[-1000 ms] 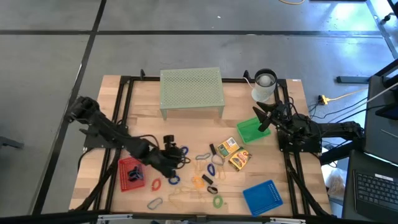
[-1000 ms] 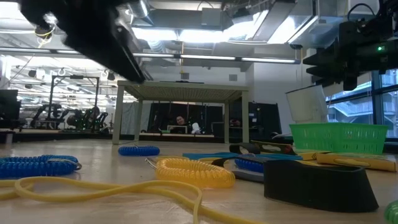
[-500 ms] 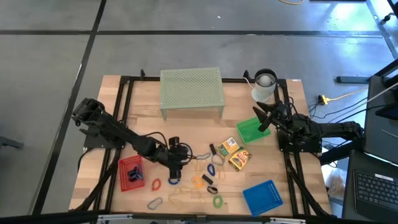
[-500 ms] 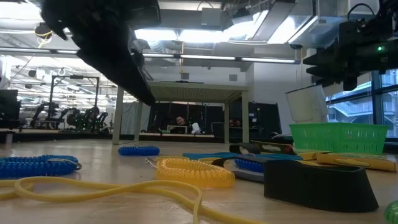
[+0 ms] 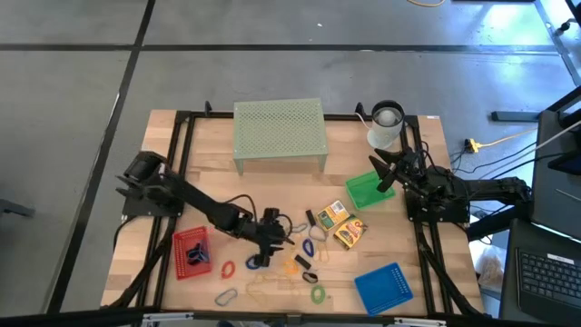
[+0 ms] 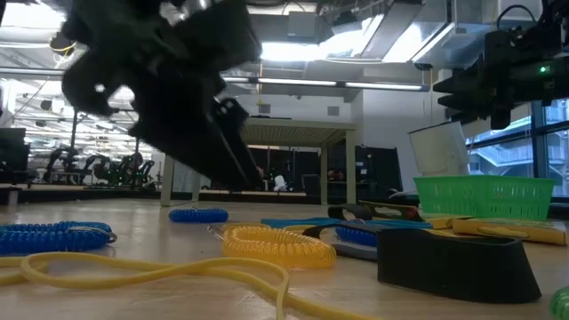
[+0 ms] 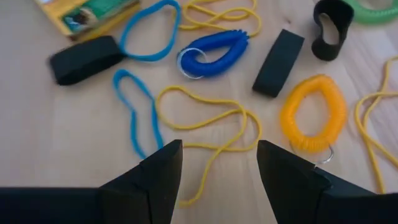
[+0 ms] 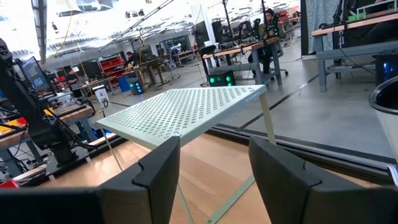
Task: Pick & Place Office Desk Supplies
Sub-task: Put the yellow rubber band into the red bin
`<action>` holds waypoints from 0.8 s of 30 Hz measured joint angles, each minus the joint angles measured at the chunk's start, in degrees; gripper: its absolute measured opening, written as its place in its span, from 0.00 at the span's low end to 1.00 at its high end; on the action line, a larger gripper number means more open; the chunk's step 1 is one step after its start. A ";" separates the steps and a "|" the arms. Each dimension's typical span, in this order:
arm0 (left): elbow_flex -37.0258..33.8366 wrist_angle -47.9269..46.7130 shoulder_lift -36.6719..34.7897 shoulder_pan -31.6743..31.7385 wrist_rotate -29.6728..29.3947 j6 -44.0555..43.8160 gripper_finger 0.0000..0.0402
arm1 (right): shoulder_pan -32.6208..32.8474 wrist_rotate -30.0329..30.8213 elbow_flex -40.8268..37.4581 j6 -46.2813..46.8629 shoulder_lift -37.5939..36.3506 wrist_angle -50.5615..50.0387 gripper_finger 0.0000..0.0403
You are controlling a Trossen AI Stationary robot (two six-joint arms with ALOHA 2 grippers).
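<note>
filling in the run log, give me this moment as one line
left gripper: open, over yellow rubber band | right gripper: open, waiting by green tray | supplies: loose on table

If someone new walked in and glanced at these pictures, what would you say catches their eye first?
Probably the bright scatter of rings, loops and clips on the table's near half, with the left tool open just above it. Next, the pale green mesh riser at the far edge. The right tool waits, open, over the green tray.
</note>
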 joint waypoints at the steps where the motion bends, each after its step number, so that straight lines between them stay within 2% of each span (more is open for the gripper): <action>1: 0.01 1.57 0.85 0.46 1.17 0.46 0.51 | 0.00 0.02 0.00 -0.01 0.01 0.00 0.48; 7: 0.02 4.81 5.60 2.54 7.42 3.14 0.50 | 0.00 0.00 0.00 0.00 0.01 0.00 0.48; 14: 0.24 5.51 7.94 2.75 8.44 7.09 0.44 | 0.01 0.01 0.00 0.01 0.00 0.00 0.48; 18: 0.22 5.26 8.15 2.77 8.87 9.79 0.33 | 0.01 0.02 0.00 0.01 0.00 0.00 0.48; 24: 0.22 5.12 8.27 2.66 9.32 10.21 0.10 | -0.01 0.01 0.00 0.01 0.01 0.00 0.48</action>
